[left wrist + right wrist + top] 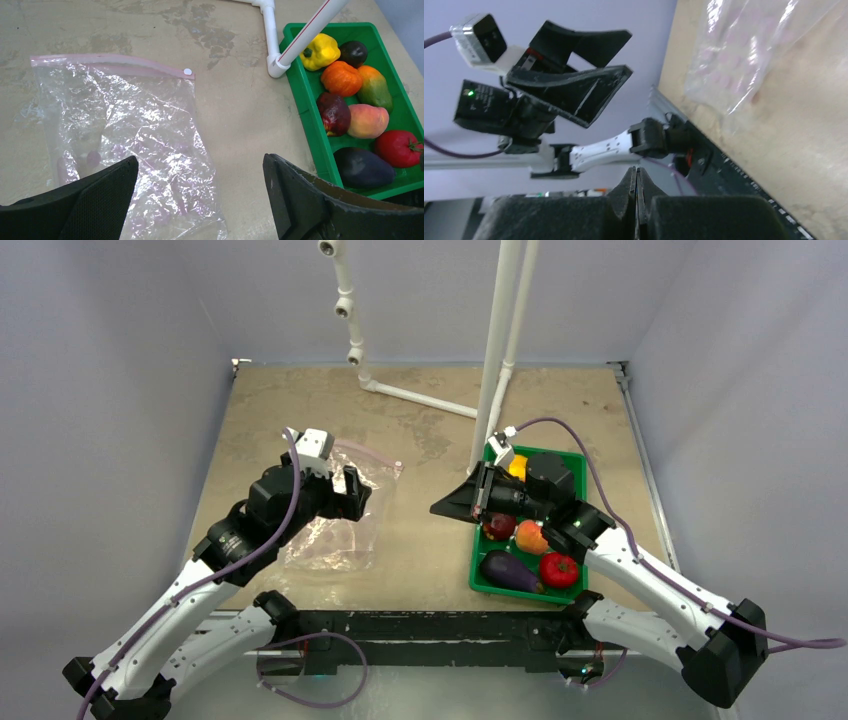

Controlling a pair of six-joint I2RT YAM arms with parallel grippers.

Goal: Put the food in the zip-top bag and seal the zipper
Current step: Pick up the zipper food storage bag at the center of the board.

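Observation:
The clear zip-top bag [335,535] lies flat on the table's left half, also in the left wrist view [125,125]. Its pink zipper [107,61] runs along the far edge and ends in a white slider [188,72]. My left gripper [352,496] hovers over the bag, open and empty [200,172]. The food sits in the green tray [478,558]: eggplant [362,168], tomato [398,148], peach [367,121], orange fruit [341,78], mango [374,89], yellow pepper [320,51]. My right gripper [437,508] is shut and empty [636,172], left of the tray, above the table.
A dark red fruit [334,112] and a dark avocado-like fruit [353,52] are also in the tray [305,100]. White PVC pipes [500,350] stand behind the tray, with a low pipe [415,395] along the table. Grey walls enclose the table.

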